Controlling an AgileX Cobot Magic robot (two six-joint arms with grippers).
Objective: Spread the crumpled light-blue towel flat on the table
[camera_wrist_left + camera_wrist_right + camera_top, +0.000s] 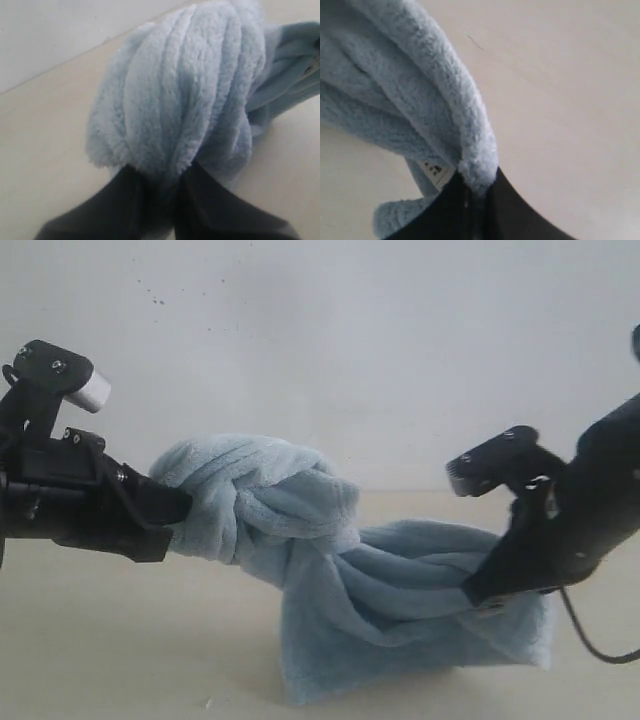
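The light-blue fluffy towel (330,570) hangs bunched and twisted between my two grippers, its lower part resting on the cream table (110,640). My left gripper (180,515) is shut on a thick wad of the towel (185,95) at the left, lifted off the table. Lower down on the right, my right gripper (480,595) is shut on a folded edge of the towel (415,95). The small white label (435,171) shows right beside the right fingers (517,210).
A grey-white wall (330,340) with a few dark specks rises behind the table. Bare table surface (560,95) lies on both sides of the towel and in front of it.
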